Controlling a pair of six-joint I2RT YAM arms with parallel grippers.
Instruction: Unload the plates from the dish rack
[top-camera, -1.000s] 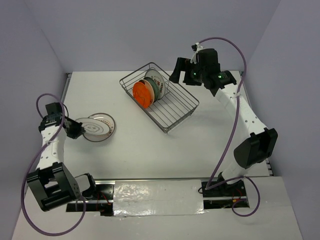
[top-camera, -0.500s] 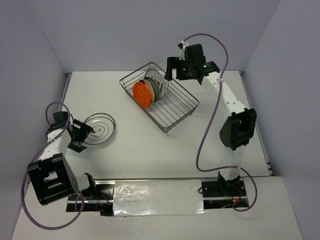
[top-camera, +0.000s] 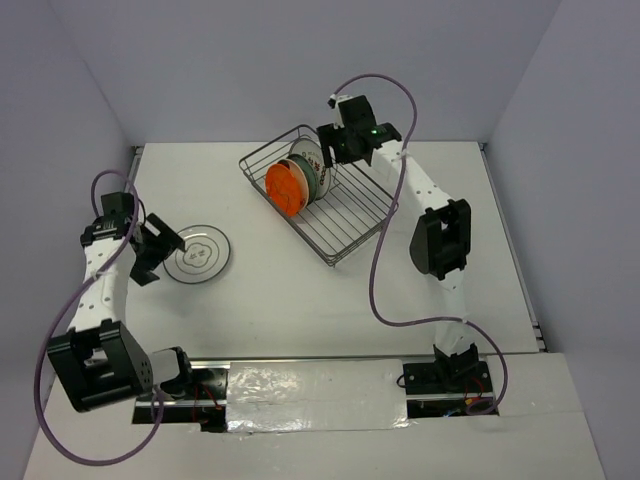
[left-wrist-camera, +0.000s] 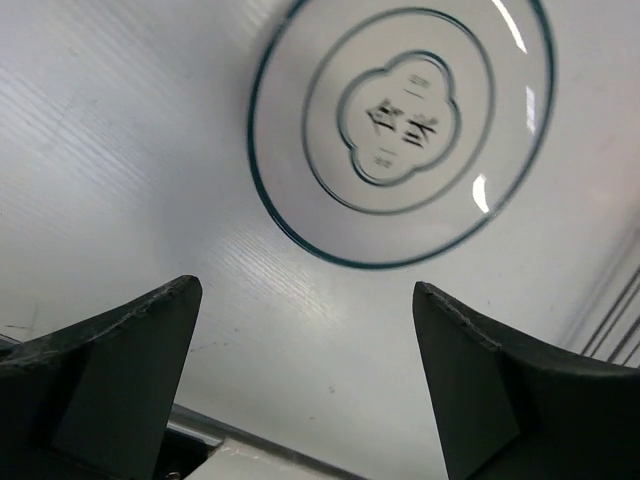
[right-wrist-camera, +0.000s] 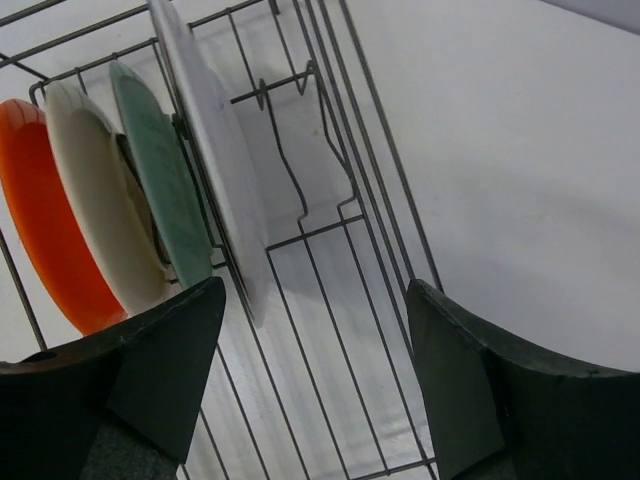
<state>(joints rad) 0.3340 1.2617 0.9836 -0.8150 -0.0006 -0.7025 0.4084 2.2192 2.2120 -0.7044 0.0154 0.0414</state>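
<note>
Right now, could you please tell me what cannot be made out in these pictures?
1. Top view: the plates in the rack stand edge-on and overlap, and the right gripper partly covers the rearmost, so their count is unsure.
2. Right wrist view: the orange plate is cut by the left edge; the plates' faces hide one another.
3. Left wrist view: the table plate has a blurred motif, and the top edge cuts its rim.

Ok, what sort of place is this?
Probably a lab test cell, not a kitchen: white table walled by plain panels, robot arms bolted at its edge, a wire dish rack.
</note>
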